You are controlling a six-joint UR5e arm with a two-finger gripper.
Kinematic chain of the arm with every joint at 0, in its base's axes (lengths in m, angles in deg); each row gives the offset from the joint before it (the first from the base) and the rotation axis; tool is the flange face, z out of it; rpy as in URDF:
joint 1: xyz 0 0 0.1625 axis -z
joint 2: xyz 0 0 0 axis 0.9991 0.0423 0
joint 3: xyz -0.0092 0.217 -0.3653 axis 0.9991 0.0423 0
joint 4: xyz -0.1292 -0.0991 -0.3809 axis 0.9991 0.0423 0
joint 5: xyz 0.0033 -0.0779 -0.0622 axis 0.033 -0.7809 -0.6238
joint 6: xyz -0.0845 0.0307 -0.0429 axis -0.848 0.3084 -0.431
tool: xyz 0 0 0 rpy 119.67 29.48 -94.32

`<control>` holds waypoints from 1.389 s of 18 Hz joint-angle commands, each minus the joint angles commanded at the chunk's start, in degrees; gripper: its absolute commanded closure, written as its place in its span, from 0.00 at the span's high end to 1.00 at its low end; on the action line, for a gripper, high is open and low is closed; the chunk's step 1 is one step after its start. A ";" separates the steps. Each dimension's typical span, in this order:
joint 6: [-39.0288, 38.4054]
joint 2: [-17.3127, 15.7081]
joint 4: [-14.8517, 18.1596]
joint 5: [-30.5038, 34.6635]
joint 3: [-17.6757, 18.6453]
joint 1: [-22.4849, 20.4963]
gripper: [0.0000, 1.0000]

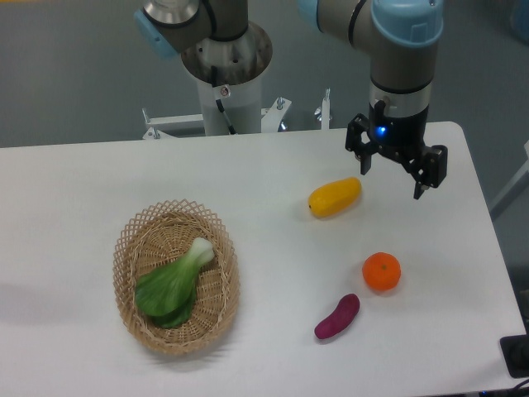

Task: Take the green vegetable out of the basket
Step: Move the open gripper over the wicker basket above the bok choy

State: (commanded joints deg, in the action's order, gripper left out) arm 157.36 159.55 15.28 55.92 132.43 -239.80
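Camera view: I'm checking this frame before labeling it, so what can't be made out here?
- Basket floor under the bok choy: hidden by its leaves.
- Arm above the pincer: cut off by the top edge.
- Dark object at bottom right: cut off by the edge, unidentifiable.

Grey tubular arm (364,21) segments are showing pale blue joint caps, a black gripper (396,169) is glowing with a small blue light (near its wrist), and a cable is trailing down the silver-grey base column (225,87).
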 joint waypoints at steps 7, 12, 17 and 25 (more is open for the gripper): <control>0.00 -0.18 0.26 -0.17 1.40 0.44 1.00; -12.17 0.00 -5.87 -1.76 7.19 3.42 1.00; -22.74 2.45 -10.81 -1.76 8.70 9.39 1.00; -30.41 4.22 -11.25 -3.34 12.91 19.32 1.00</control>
State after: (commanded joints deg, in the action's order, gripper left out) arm 126.95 163.76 4.03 52.58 145.34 -220.48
